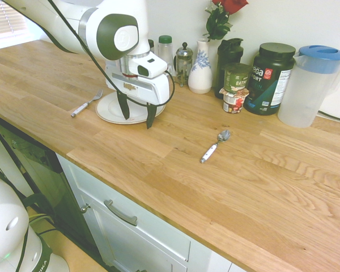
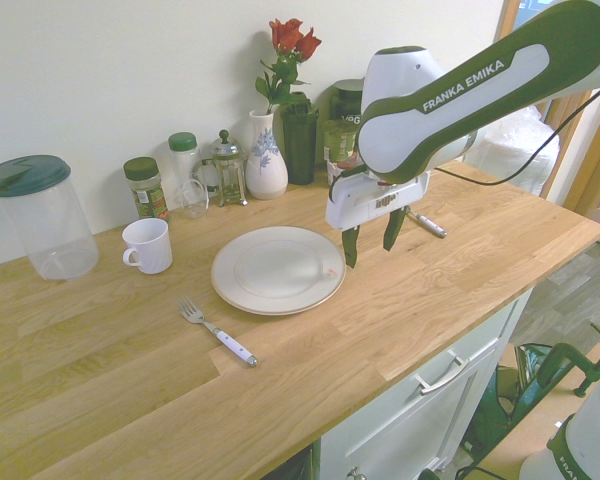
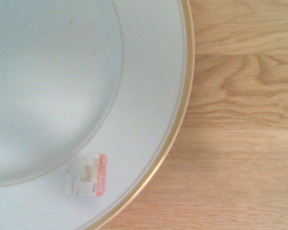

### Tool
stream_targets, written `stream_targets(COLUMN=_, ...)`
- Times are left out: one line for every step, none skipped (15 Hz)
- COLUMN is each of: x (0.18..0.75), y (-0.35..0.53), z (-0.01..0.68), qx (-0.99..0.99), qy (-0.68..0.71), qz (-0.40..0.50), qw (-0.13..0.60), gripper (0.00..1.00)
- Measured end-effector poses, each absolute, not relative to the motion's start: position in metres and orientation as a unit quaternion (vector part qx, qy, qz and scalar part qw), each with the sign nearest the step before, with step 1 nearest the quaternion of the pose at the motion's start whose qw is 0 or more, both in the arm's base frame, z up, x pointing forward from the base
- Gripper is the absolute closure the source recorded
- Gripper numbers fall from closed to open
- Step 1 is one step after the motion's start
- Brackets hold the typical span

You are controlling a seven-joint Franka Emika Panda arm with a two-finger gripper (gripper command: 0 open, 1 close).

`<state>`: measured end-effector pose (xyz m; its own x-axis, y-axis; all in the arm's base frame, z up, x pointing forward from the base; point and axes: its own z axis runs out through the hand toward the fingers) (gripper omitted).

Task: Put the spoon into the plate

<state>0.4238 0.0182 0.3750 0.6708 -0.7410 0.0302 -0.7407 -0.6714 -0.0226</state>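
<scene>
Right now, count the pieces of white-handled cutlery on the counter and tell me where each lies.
2. The fork lies on the wooden counter beside the plate, on its far side from the gripper. The spoon lies apart on open wood, beyond the gripper. None seem hidden.

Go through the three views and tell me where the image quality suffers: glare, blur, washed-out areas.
First exterior view: window corner blown out, spoon small but legible. Second exterior view: evenly lit, plate sharp. Wrist view: plate slightly soft, its sticker's small print hard to read.
</scene>
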Motion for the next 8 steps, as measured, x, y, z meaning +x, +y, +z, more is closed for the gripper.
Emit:
stream_targets(x=0.424, y=0.018, z=0.375, qx=-0.914, qy=0.405, qz=-0.018, qw=0.004, gripper=0.00)
stream_targets(x=0.424, y=0.018, z=0.375, qx=-0.914, qy=0.406, qz=-0.018, qw=0.004, gripper=0.00)
stream_targets(x=0.426, y=0.014, z=0.378, qx=-0.913, qy=0.408, qz=-0.022, qw=0.005, gripper=0.00)
stream_targets(x=0.431, y=0.006, z=0.386, qx=-0.910, qy=0.413, qz=-0.029, qw=0.005, gripper=0.00)
stream_targets(x=0.436, y=-0.011, z=0.396, qx=-0.908, qy=0.416, qz=-0.036, qw=0.002, gripper=0.00)
stream_targets(x=0.440, y=-0.034, z=0.405, qx=-0.909, qy=0.415, qz=-0.043, qw=-0.002, gripper=0.00)
stream_targets(x=0.444, y=-0.061, z=0.410, qx=-0.911, qy=0.411, qz=-0.047, qw=-0.005, gripper=0.00)
stream_targets(x=0.446, y=-0.089, z=0.410, qx=-0.913, qy=0.405, qz=-0.046, qw=-0.008, gripper=0.00)
